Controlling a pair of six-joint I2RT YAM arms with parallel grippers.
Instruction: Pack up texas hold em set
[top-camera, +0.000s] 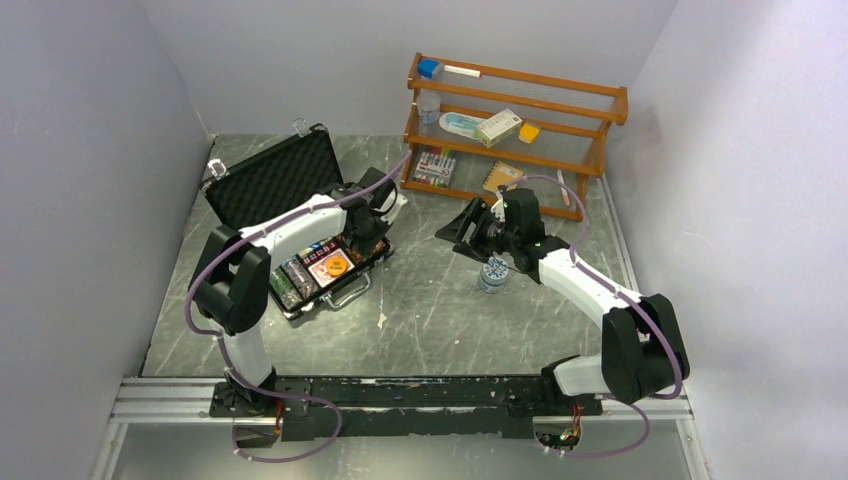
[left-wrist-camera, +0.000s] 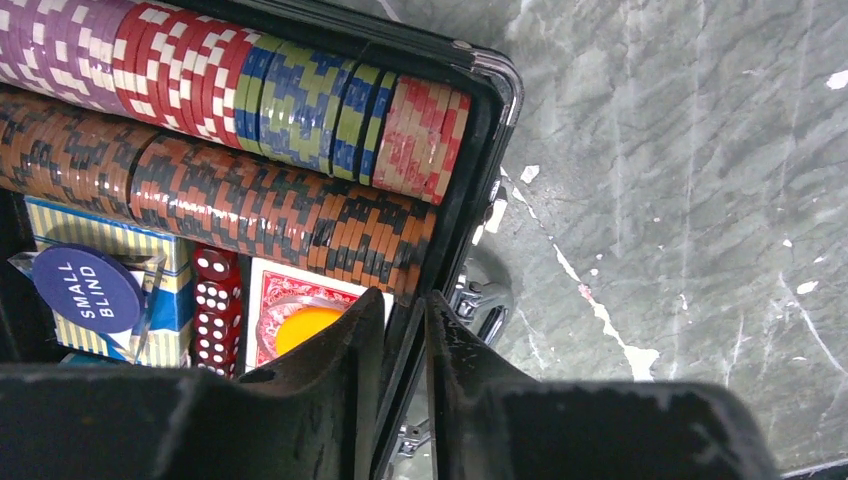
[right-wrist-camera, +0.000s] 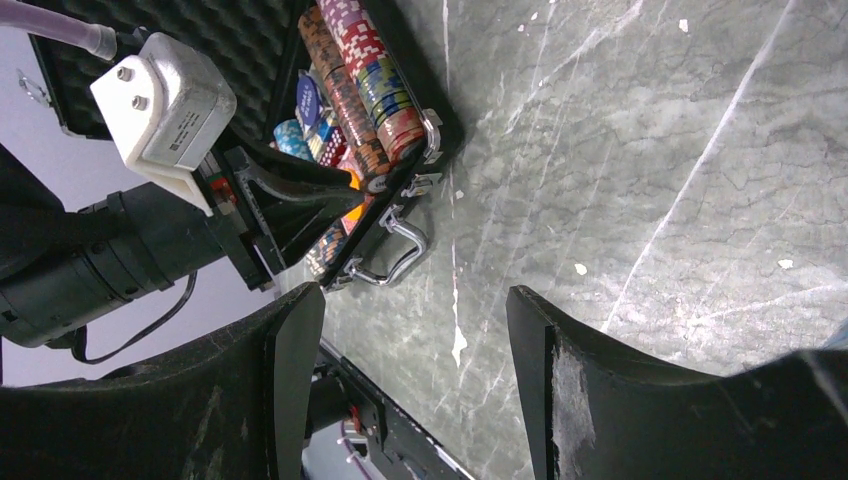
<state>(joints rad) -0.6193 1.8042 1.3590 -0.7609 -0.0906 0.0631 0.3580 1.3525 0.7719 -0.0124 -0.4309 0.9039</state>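
From the top camera, you see the black case (top-camera: 300, 240) lying open on the table (top-camera: 430, 310), left of the middle. Its foam lid (top-camera: 272, 180) is tipped back. The left pincer (top-camera: 365, 238) is down at the case's right end. Its arm covers the fingers, so from here you cannot tell how they stand. The orange disc (top-camera: 335, 265) shows inside the case. The right pincer (top-camera: 462, 232) hangs above the table, well apart from the case. Under that arm, a small blue-white round container stands on the table, partly hidden. A wooden shelf (top-camera: 515, 130) stands at the back.

From the left wrist, you see that pincer's fingers (left-wrist-camera: 340, 350) nearly together. They are close to the case wall. You cannot tell if they squeeze it. A mixed row of chips (left-wrist-camera: 250, 85) and a red-brown row (left-wrist-camera: 250, 200) lie on edge. Below them, the fingers cut off part of the card deck (left-wrist-camera: 290, 285) and the orange disc. Red dice (left-wrist-camera: 215, 305) and a blue disc (left-wrist-camera: 88, 288) marked "SMALL BLIND" sit to the left.

From the right wrist, you see the right pincer's fingers wide apart, with only table between them. The case sits far off at the top with its metal handle (right-wrist-camera: 395, 250) showing. The left arm covers much of it.
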